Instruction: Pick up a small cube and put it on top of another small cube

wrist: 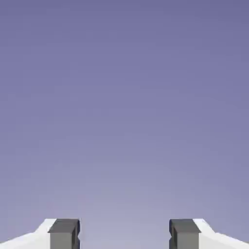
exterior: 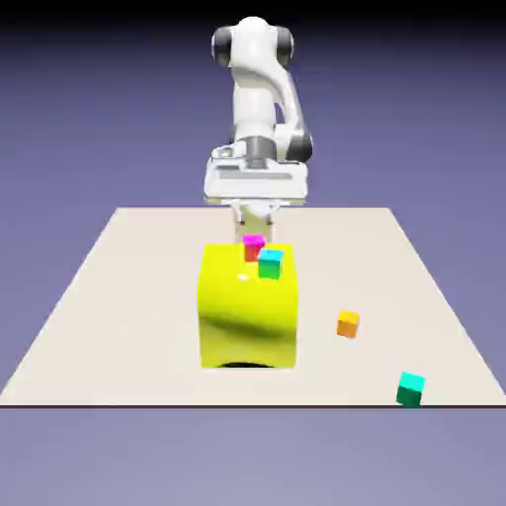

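Observation:
The small orange cube with a lighter top rests on the table, to the exterior view's right of the big yellow block. My gripper hangs behind that block's far edge, well away from the orange cube. In the hand view the gripper is open, with its grey fingertips wide apart. Nothing lies between them and only the blue-violet backdrop shows. No cube appears in the hand view.
A cyan-topped green cube sits on the yellow block's top. A magenta-topped red cube is at the block's far edge, just under my fingers. A second cyan-topped green cube lies near the table's front right corner.

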### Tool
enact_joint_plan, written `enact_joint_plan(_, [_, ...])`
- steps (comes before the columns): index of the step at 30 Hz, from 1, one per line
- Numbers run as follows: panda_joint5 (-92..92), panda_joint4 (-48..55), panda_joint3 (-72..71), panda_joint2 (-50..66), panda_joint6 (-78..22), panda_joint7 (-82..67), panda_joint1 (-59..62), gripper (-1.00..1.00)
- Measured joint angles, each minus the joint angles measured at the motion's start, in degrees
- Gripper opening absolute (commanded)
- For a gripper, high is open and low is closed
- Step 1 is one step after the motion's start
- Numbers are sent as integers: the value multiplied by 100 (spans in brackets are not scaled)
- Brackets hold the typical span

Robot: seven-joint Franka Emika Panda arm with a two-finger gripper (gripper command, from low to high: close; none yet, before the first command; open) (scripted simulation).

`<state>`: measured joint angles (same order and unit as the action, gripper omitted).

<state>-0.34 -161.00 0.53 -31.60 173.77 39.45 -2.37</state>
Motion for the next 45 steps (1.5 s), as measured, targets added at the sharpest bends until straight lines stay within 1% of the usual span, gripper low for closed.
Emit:
enact_joint_plan(40, [-1113, 2, 1752, 3497, -780, -9966, -5602, 0])
enact_joint_plan(42, [-1116, 2, 1757, 3508, -783, -9996, -5595, 0])
enact_joint_plan(45, [-899, 127, 1496, 4130, -287, -10132, -5374, 0])
